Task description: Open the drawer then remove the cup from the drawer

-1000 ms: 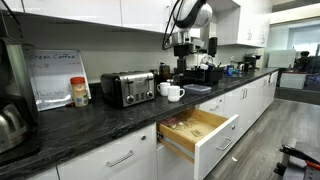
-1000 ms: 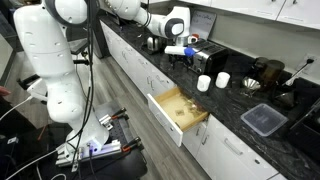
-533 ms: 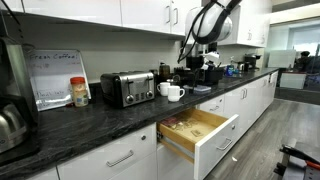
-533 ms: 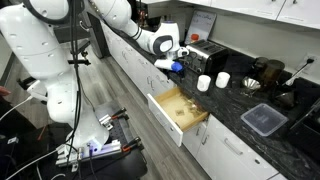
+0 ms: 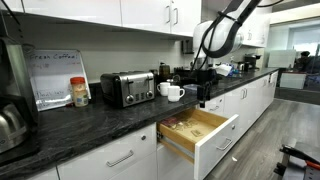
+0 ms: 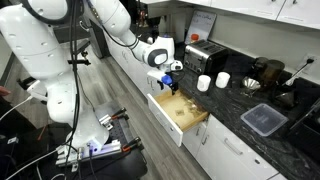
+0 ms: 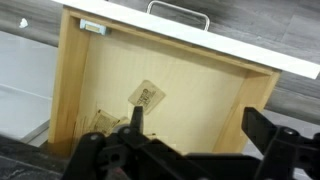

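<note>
Drawer [image 5: 205,137] stands pulled out below the front edge of the dark bench [image 5: 100,115]. Its light wooden box is open to view, with the silver bar handle [image 7: 180,12] on the white front. In the wrist view a small printed label [image 7: 148,96] lies on the drawer floor, and some small brownish bits sit in one corner, too blurred to identify.

Tool [image 6: 168,79] hangs just above the open drawer, out past the bench's front edge and pointing down into the box. Jaws spread wide, nothing between them; both fingers [image 7: 135,122] frame the bare wood.

Two near-identical white mugs are on the bench near its front edge: one mug [image 5: 164,89] just beside the toaster [image 5: 127,88], the other mug [image 5: 177,94] touching or nearly touching it. Cannot tell which is the task's.
</note>
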